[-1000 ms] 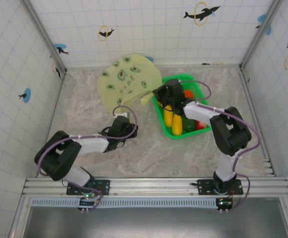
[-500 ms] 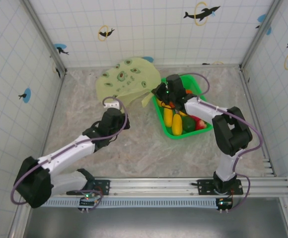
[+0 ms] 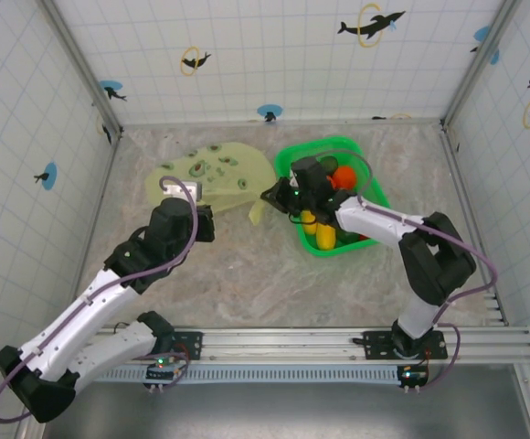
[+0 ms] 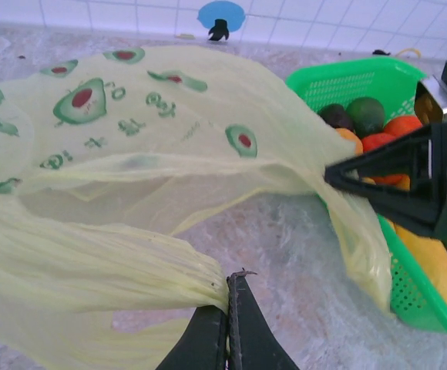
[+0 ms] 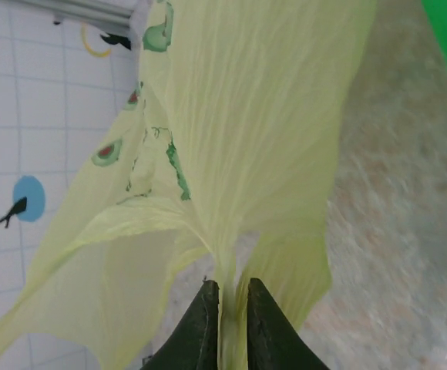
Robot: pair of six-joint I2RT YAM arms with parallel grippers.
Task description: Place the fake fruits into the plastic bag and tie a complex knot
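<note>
Left hand (image 4: 229, 287), fingers together, clamped on a gathered edge of the plastic bag (image 4: 131, 116), which spreads over the surface (image 4: 285, 254) ahead of it. Right hand (image 5: 230, 297) pinches the bag's opposite strip between its fingers; the fake fruits (image 4: 378, 139) lie in the green basket (image 4: 347, 81) just beside this hand

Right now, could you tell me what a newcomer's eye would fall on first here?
The pale yellow-green plastic bag, with its green-and-red print, stretches at the back left of the table, held by both the left gripper and the right gripper. Beside it on the right, the bright green basket holds the fake fruits.
</note>
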